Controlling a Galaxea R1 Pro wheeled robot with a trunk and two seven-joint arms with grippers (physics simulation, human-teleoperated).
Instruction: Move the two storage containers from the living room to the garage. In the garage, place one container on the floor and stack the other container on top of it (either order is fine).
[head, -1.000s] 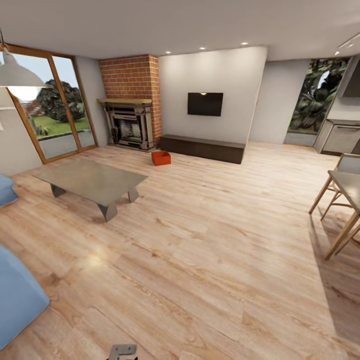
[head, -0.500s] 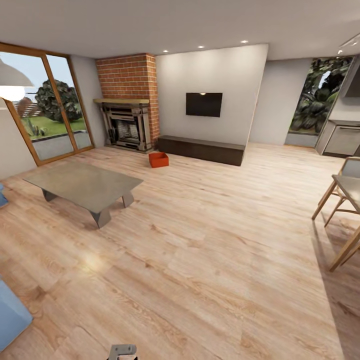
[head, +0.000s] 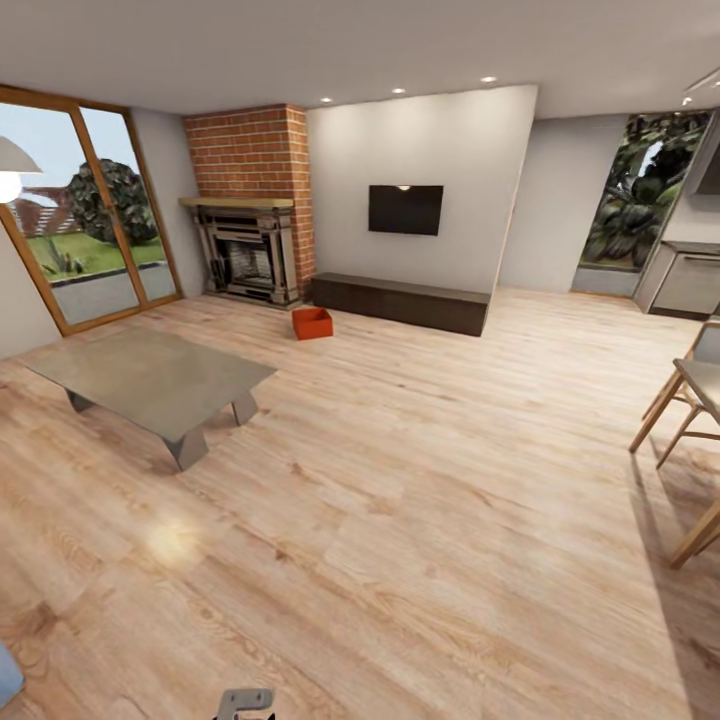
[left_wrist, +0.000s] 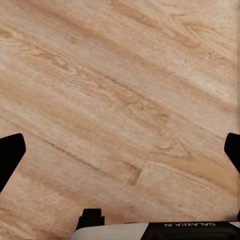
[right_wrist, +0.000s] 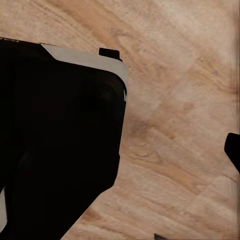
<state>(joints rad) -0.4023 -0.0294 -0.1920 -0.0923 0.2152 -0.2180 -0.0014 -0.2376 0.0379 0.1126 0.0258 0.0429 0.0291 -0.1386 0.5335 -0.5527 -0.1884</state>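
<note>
Bin (head: 312, 323), orange-red, on the plank floor (head: 420, 480) far across the living room, just in front of the dark cabinet's (head: 400, 301) left end and near the brick fireplace (head: 250, 250). Black TV (head: 405, 209) on the wall above the cabinet. Low grey table (head: 150, 375) off to the left. Left gripper (left_wrist: 120, 155) spread wide over bare planks, gripping nothing. Right gripper: cannot tell, one fingertip (right_wrist: 232, 150) at the picture's edge.

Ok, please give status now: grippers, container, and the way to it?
Left gripper open, holding nothing. Right gripper: cannot tell. One storage container on wood floor near fireplace. Coffee table left of path.
</note>
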